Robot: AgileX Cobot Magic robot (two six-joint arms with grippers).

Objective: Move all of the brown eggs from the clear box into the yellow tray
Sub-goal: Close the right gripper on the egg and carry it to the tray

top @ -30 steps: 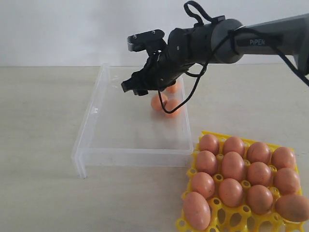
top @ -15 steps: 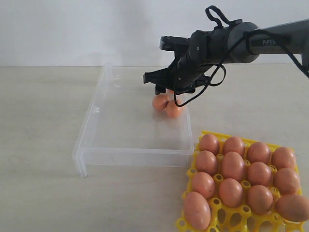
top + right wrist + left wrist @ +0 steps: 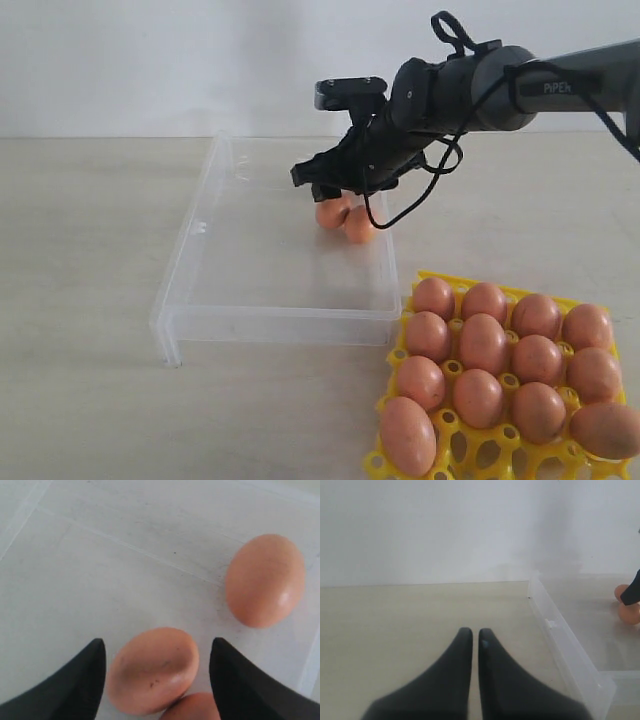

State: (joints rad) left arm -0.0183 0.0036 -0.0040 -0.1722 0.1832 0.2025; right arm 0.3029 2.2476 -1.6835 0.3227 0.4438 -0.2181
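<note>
Brown eggs [image 3: 152, 670]: three left in clear box [image 3: 190, 245], upper centre of the exterior frame. Probably a dozen-odd sit in yellow tray [image 3: 374, 464], lower right, which is cropped. Right gripper [image 3: 157, 645] hangs over them, jaws wide and straddling one egg for a side grip, nothing held. Left gripper [image 3: 474, 632] is parked outside the box, jaws nearly together, empty.

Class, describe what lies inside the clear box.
Three brown eggs lie in the clear box, just below the open right gripper. In the exterior view the gripper covers the third egg.
</note>
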